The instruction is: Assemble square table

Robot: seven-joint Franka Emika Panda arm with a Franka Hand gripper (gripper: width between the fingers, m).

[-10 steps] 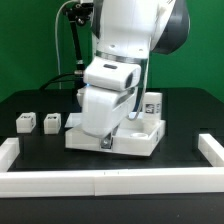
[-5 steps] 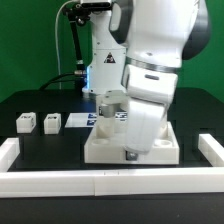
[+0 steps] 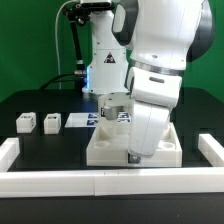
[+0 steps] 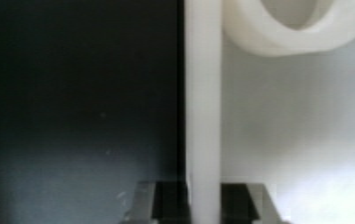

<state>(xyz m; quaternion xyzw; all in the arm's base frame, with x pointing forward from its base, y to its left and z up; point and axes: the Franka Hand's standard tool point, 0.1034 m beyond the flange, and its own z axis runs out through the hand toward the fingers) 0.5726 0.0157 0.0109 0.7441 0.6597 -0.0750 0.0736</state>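
Gripper (image 3: 133, 154) pinches the square tabletop panel (image 3: 100, 150) by its raised rim (image 4: 204, 90), one finger each side. At the panel's ten o'clock in the exterior view, outer leg (image 3: 24, 122) and inner leg (image 3: 51, 122) stand clear.

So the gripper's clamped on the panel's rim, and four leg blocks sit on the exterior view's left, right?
Not four: the exterior view shows only two leg blocks there. The gripper does clamp the panel by its rim.

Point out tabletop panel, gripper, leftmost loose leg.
tabletop panel (image 3: 102, 148): exterior view, bare part at its left end.
gripper (image 4: 202, 203): wrist view, midway between its fingertips.
leftmost leg (image 3: 24, 123): exterior view, middle of the block.
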